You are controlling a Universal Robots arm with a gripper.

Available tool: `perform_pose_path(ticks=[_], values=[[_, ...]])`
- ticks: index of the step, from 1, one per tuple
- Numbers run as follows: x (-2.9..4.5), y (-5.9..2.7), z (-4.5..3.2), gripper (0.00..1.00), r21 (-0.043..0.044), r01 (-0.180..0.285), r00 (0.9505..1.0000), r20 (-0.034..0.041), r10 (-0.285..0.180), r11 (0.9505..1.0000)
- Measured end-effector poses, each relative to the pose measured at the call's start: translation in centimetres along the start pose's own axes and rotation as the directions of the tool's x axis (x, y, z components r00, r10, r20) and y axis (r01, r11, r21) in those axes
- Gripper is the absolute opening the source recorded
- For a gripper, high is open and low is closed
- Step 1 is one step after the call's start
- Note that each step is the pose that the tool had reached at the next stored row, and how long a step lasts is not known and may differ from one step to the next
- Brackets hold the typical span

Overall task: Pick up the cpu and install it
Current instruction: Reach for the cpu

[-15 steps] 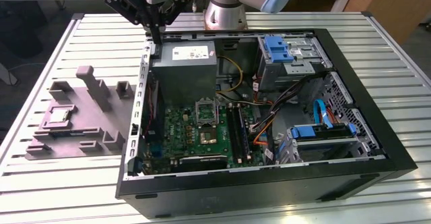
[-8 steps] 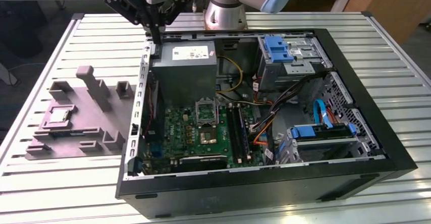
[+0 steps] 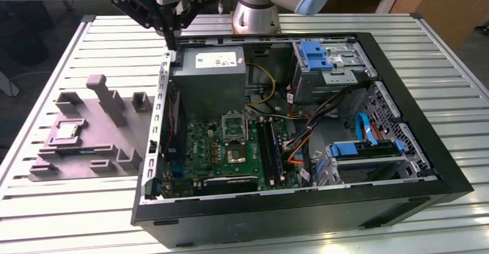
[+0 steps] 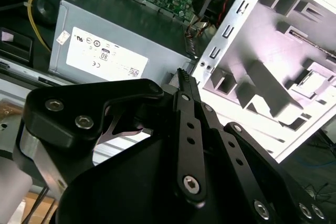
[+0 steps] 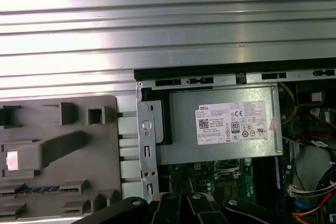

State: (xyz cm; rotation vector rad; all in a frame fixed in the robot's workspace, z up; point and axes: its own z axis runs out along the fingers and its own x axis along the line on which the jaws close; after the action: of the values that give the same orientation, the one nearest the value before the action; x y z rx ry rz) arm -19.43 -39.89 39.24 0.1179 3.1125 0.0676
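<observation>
- Silvery-grey and square, the cpu point(image 3: 67, 130) lies flat in a pocket of a grey plastic holder point(image 3: 114, 122), which rests on the slatted metal tabletop point(image 3: 61, 208) beside the open computer case point(image 3: 428, 168), towards the tabletop edge on the exterior view's left.
- The fingers point(image 3: 171, 35) look pressed together and hold nothing; they point down above the far corner of the case, close to the grey power supply box point(image 3: 208, 82).
- From the fingers, the cpu lies outward across the case wall, towards the exterior view's left and nearer the tabletop's front edge. The two are well apart, with the holder's upright blocks between them.
- In the first wrist view the cpu point(image 5: 11, 159) shows as a bright square at the holder's point(image 5: 79, 177) outer end, well off to one side of the power supply box point(image 5: 220, 124).
- The socket point(image 3: 233, 151) on the green circuit board point(image 3: 198, 145) appears open and unfilled, so the pick-up seems not yet begun.
</observation>
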Motion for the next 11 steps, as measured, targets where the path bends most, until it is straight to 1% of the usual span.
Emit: perform_pose_path(ticks=[11], values=[[1.82, -0.14, -0.05, 0.11, -0.0001, 0.0, 1.0, 0.0, 0.0, 1.0]])
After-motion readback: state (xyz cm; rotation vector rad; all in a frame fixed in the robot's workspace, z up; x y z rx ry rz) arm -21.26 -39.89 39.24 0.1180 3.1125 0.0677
